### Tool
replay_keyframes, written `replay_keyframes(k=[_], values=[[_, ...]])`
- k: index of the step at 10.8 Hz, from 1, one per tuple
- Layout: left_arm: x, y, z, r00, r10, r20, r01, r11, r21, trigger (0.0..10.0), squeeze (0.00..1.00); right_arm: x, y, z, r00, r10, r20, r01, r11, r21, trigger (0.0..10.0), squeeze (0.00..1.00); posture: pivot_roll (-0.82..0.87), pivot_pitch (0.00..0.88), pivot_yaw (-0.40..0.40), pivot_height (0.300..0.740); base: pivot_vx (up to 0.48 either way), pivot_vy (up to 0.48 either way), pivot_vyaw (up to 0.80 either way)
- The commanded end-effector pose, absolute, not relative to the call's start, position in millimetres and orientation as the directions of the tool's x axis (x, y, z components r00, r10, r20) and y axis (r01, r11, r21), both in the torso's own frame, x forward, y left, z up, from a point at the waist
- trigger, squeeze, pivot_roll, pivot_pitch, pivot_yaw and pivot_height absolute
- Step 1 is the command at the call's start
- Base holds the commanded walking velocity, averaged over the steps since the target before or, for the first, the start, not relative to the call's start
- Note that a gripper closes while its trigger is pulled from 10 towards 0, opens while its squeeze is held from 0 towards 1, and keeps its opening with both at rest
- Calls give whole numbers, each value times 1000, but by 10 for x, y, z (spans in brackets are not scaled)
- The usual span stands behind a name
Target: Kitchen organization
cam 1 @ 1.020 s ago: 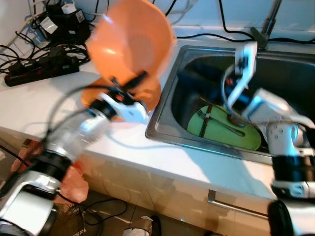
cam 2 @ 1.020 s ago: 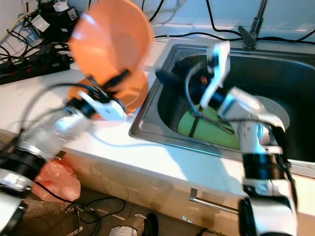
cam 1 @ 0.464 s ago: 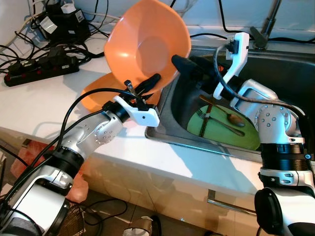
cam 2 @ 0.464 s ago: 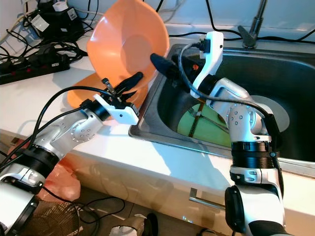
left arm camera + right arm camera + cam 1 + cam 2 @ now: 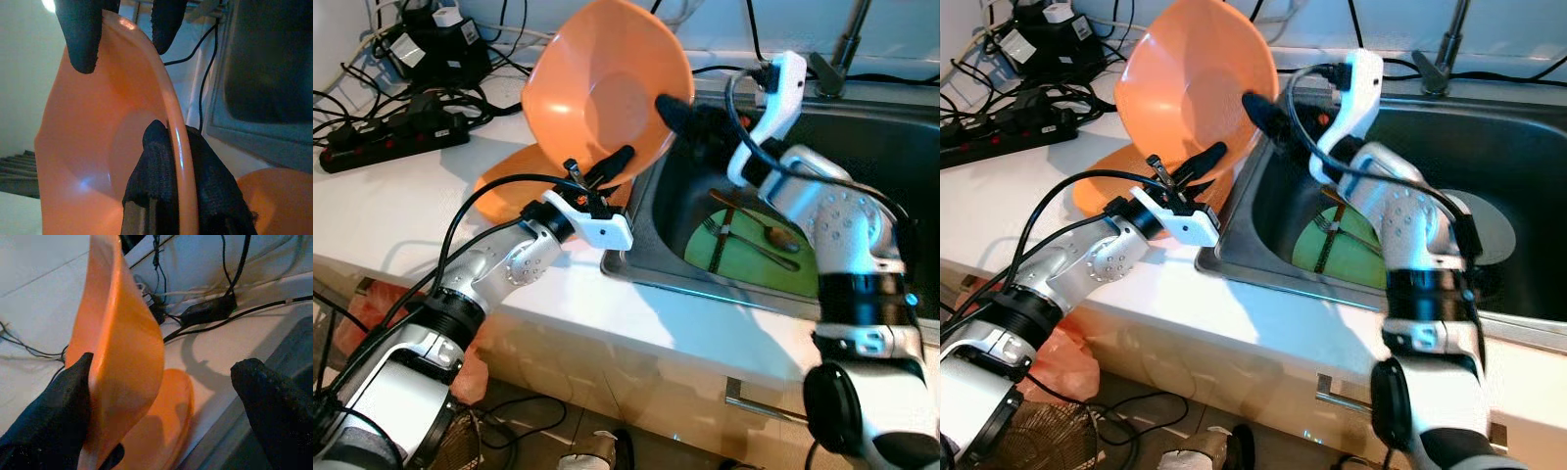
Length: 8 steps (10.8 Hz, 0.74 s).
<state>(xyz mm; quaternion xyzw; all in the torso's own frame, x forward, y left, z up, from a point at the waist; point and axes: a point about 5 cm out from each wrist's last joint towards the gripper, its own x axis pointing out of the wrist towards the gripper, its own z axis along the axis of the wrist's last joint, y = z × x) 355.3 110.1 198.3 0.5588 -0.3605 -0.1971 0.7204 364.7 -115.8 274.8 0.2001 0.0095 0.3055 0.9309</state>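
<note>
Since the earlier frames the right pincer [image 5: 677, 106] has come up from over the sink and closed in on the far rim of the orange bowl [image 5: 607, 93], while the left arm has settled, its blur gone. The left pincer [image 5: 607, 166] is clamped on the bowl's near rim, one finger inside and one outside, holding it tilted on edge above the worktop [image 5: 401, 206], just beside the sink [image 5: 641, 264]. The right pincer is spread wide: in the right wrist view one finger [image 5: 58, 401] presses against the bowl's wall and the other stands well clear.

This looks like a handover or a two-handed steadying. To do it well, the right pincer should straddle the rim and close firmly before the left lets go; the thin, smooth, tilted wall could slip or swing if released early.

A second orange dish [image 5: 514, 181] lies on the white worktop below the held bowl. In the steel sink rests a green plate [image 5: 759, 257] with a fork [image 5: 744, 240] and a spoon [image 5: 773, 233] on it. Power strips and tangled black cables [image 5: 396, 117] crowd the back of the worktop, and a tap [image 5: 847, 44] rises behind the sink.
</note>
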Motion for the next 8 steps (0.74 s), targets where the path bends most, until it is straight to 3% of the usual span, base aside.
replay_keyframes(k=[1, 3, 4, 6, 7, 8], values=[[3544, 1070, 2023, 635, -702, 321, -141, 304, 942, 0, 0, 3675, -1153, 2776, 831, 547, 94, -538, 752, 380, 10000, 0, 135, 107, 136, 740, 0, 0, 0], [3553, 1054, 2025, 635, -703, 321, -141, 303, 942, 0, 0, 3706, -1131, 2826, 853, 516, 74, -503, 776, 381, 9922, 0, 138, 107, 130, 740, 0, 0, 0], [3557, 1053, 2025, 635, -702, 322, -143, 303, 942, 0, 0, 3708, -1120, 2838, 862, 504, 64, -487, 784, 385, 8863, 0, 138, 107, 130, 740, 0, 0, 0], [3549, 1036, 2009, 632, -704, 322, -141, 305, 942, 0, 0, 3689, -1050, 2886, 855, 514, 70, -498, 772, 395, 10000, 0, 144, 107, 130, 740, 0, 0, 0], [3548, 1029, 2007, 630, -707, 321, -140, 304, 942, 0, 0, 3694, -1041, 2877, 856, 514, 62, -493, 772, 401, 9020, 0, 144, 107, 130, 740, 0, 0, 0], [3549, 1025, 2005, 629, -708, 320, -139, 302, 943, 0, 0, 3693, -1026, 2852, 854, 518, 50, -491, 771, 405, 9020, 0, 144, 107, 130, 740, 0, 0, 0]])
